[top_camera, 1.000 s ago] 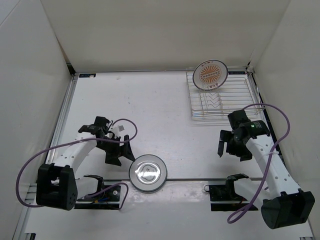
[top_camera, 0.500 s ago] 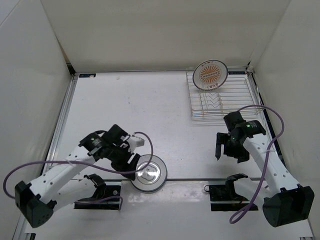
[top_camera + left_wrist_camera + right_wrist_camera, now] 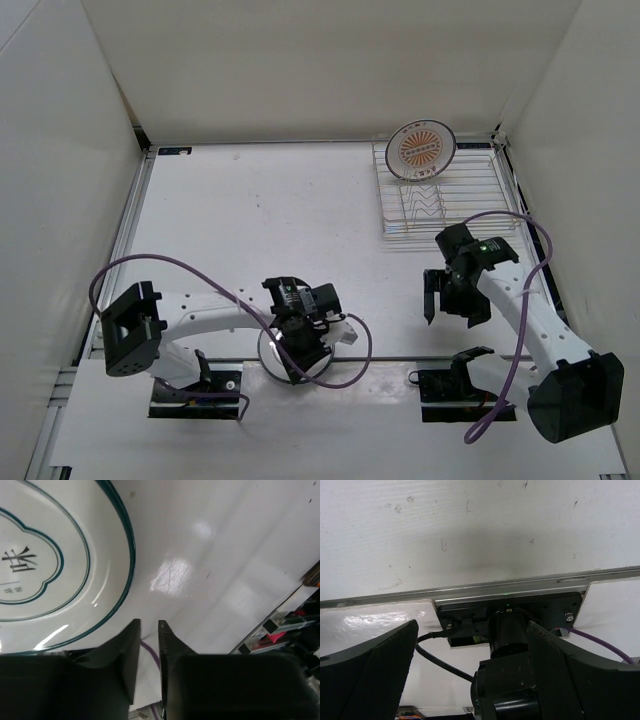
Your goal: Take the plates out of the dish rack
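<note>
- The left arm [image 3: 200, 310] lies low across the near part of the desk [image 3: 250, 220], a smooth, glossy white surface. A purple cable [image 3: 140, 270] loops above the arm.
- A round white plate [image 3: 50, 565] lies flat on the desk near its front edge. It is glazed and shiny, with a thin dark rim line, a dark scalloped outline inside that and dark marks at its centre. From above, the arm's tip covers most of it. I cannot tell whether another plate lies beneath it.
- The left end effector [image 3: 149, 625] hangs just past that plate's rim. Its two black fingers are drawn almost together, with only a narrow slit between them and nothing gripped.
- A wide stretch of bare desk runs from there to the back wall, with the side walls rising at its edges.
- A thin metal strip [image 3: 400, 357] crosses the desk in front of the arm bases.
- The right end effector [image 3: 471, 627] hovers over the desk on the near side of the dish rack, apart from it. Its fingers [image 3: 370, 675] have meshed pads, are spread wide and hold nothing.
- The dish rack [image 3: 440, 210], made of thin pale wires with wavy dividers, sits in the far right corner close to the right wall.
- The orange sunburst plate [image 3: 421, 150] stands upright at the rack's far end.
</note>
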